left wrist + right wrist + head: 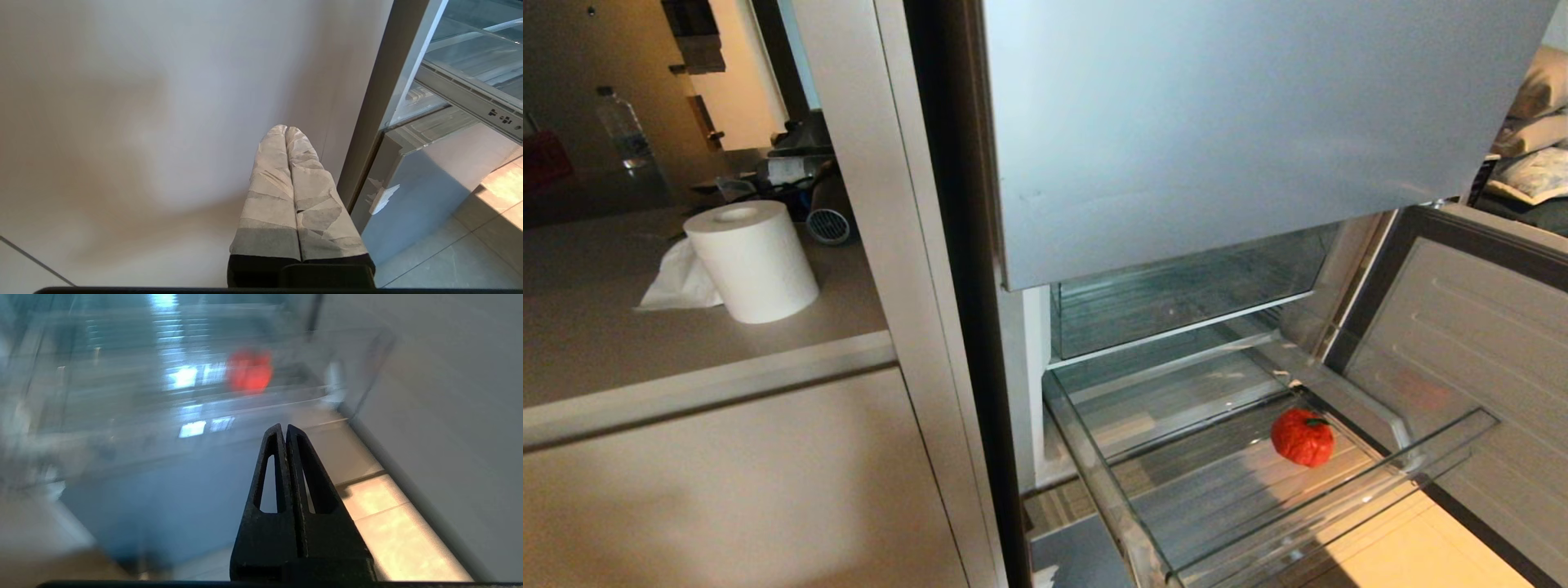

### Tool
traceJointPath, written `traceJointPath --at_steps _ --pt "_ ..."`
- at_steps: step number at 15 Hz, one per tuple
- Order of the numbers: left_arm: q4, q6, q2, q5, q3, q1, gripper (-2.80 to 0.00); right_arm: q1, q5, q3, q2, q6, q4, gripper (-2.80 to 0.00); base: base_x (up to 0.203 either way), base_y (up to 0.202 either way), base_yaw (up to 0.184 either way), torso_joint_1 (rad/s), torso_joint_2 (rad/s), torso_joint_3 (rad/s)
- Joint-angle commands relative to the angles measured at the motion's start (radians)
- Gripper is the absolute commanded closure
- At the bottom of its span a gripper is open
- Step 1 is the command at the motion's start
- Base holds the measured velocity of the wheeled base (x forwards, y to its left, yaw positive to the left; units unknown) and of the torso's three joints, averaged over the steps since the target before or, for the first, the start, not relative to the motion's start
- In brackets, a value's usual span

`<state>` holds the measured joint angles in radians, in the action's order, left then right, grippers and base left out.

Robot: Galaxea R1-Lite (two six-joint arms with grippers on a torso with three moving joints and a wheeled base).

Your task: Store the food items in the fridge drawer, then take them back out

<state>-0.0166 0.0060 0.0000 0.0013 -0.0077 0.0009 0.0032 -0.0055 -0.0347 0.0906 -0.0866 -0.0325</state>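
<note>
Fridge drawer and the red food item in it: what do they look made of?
Fridge drawer: clear rigid plastic by the look, glossy; the floor shows through its ribbed bottom and the thick front lip catches highlights. Glass cannot be ruled out. Red food item: glossy lobed pepper shape with a short dark stem; the even shine suggests moulded plastic, though real produce is possible.

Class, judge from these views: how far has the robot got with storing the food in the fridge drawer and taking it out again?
Done: the red food item lies in the pulled-out fridge drawer.
In hand: nothing is gripped. The right end effector is shut and empty, short of the drawer; the left end effector is shut beside the cabinet panel.
Left: take the food back out. The drawer stands open.
</note>
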Motion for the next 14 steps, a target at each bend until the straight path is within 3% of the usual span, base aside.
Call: traceJointPath --at_steps 1,3,7,11,14 --pt "0.0 0.0 0.0 0.0 0.0 0.001 0.0 0.001 -0.032 -0.106 0.272 0.007 -0.034 0.0 0.0 0.0 0.0 0.0 0.0 0.0" --pt "0.0 0.0 0.0 0.0 0.0 0.001 0.0 0.001 -0.059 -0.261 0.516 0.038 -0.024 0.0 0.0 0.0 0.0 0.0 0.0 0.0" --pt "0.0 0.0 0.001 0.0 0.0 0.001 0.0 0.006 -0.082 -0.682 0.958 0.113 0.16 0.0 0.0 0.0 0.0 0.0 0.0 0.0" --pt "0.0 0.0 0.0 0.0 0.0 0.001 0.0 0.009 -0.087 -0.905 1.282 0.143 0.275 0.0 0.0 0.0 0.0 0.0 0.0 0.0" --pt "0.0 0.0 0.001 0.0 0.0 0.001 0.0 0.009 0.004 -1.054 1.425 0.161 0.452 0.0 0.0 0.0 0.0 0.0 0.0 0.0"
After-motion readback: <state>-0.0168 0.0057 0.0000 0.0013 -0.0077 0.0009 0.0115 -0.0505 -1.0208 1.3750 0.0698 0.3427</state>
